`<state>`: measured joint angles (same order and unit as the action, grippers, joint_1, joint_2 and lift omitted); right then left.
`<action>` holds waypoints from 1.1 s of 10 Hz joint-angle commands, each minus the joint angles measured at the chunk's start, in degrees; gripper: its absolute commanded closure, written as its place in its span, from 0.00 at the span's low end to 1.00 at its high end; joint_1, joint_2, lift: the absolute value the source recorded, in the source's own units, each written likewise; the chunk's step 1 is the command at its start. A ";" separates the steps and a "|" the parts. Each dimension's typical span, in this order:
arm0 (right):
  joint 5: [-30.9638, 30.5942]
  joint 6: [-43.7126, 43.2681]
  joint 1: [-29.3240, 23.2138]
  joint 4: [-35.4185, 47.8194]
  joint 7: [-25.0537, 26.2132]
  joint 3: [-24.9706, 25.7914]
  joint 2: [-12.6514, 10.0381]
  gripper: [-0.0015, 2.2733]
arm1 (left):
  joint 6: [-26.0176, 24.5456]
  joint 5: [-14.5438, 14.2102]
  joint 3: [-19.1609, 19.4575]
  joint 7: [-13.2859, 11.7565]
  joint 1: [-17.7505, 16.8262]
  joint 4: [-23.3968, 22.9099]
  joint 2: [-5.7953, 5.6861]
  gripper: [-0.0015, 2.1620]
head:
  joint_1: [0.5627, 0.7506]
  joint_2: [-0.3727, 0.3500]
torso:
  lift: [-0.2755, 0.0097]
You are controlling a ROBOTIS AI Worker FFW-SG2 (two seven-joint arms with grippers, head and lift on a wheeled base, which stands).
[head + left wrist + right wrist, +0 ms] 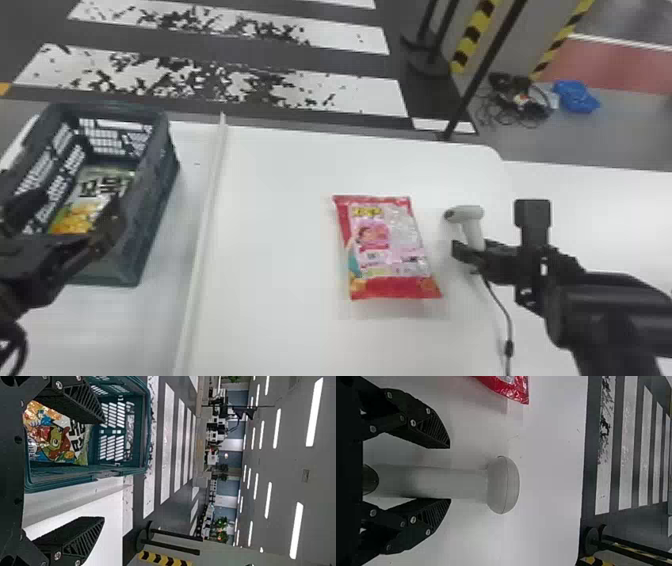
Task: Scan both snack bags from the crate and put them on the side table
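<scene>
A red and pink snack bag (387,247) lies flat on the white table, left of the scanner. The other snack bag (95,197), green and yellow, is inside the crate (150,200). Over the crate's near part is my left gripper (65,215), its fingers wide apart; in the left wrist view the left gripper (103,471) has the crate and green bag (55,439) beyond it. My right gripper (467,247) is at the grey-white scanner's handle (472,232). In the right wrist view, the right gripper (450,473) has its open fingers on either side of the scanner's handle (435,482).
A raised white ridge (202,235) runs between the crate and the red bag. The scanner's cable (507,320) trails toward the near edge. Beyond the table are a black post, striped barriers and cables on the floor.
</scene>
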<state>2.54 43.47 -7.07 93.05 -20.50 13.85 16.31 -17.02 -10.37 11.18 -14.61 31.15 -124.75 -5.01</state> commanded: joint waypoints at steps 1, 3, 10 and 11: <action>-0.35 0.26 0.12 -0.06 0.02 -0.14 0.12 0.94 | 0.01 0.00 -0.02 0.02 -0.22 0.30 0.00 0.06 | 0.70 0.28 | 0.66; -0.08 0.08 -0.75 2.23 0.72 0.56 -0.05 0.99 | 0.01 0.00 -0.02 0.02 -0.30 0.48 0.18 0.06 | 0.70 0.27 | 0.66; 2.82 17.66 -18.07 35.54 -1.12 1.79 -3.83 0.99 | -0.17 0.00 -0.02 0.02 -0.48 0.83 0.26 0.06 | 0.70 0.36 | 0.66; 3.34 19.24 -19.74 38.52 -1.38 1.00 -4.01 0.99 | -0.17 0.00 -0.02 0.02 -0.48 1.00 0.26 0.06 | 0.70 0.39 | 0.66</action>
<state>5.60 61.52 -25.69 129.52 -21.93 15.32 12.44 -17.19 -10.38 11.16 -14.59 30.68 -123.82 -4.73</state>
